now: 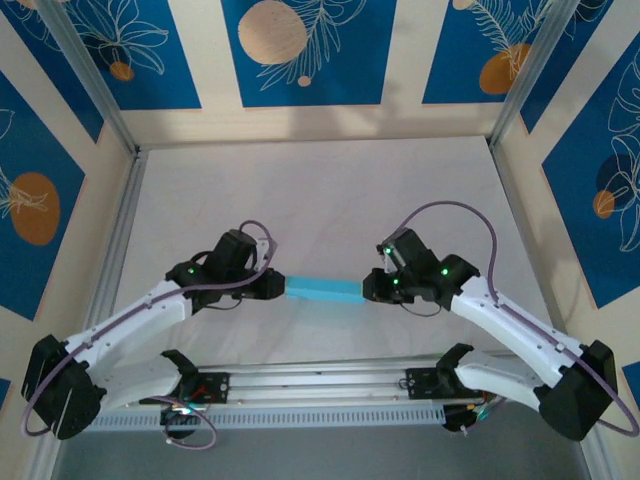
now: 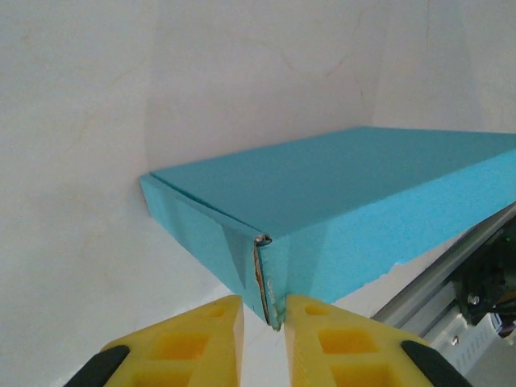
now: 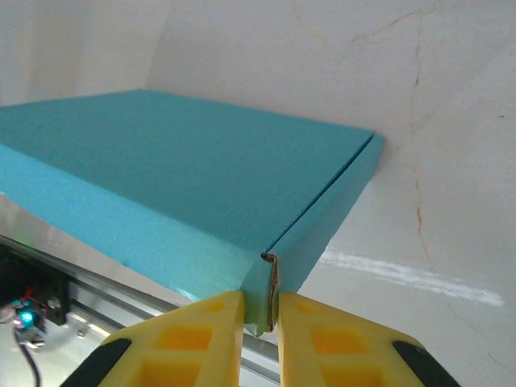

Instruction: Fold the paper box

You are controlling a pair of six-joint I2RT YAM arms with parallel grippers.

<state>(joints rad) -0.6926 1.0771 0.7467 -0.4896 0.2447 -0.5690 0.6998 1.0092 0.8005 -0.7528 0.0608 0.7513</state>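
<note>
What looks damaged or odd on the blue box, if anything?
Nothing serious. The paper box is folded shut. At the corner pinched by the left gripper, the seam gapes slightly and shows a rough raw card edge; the corner in the right gripper looks similar.

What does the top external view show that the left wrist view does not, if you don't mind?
Top external adds both arms and the right gripper clamping the paper box's right end, so the box spans between the two grippers. Left wrist adds the frayed corner seam nipped between yellow fingers. Shared: the closed light-blue box, the left gripper on it, the white table.
</note>
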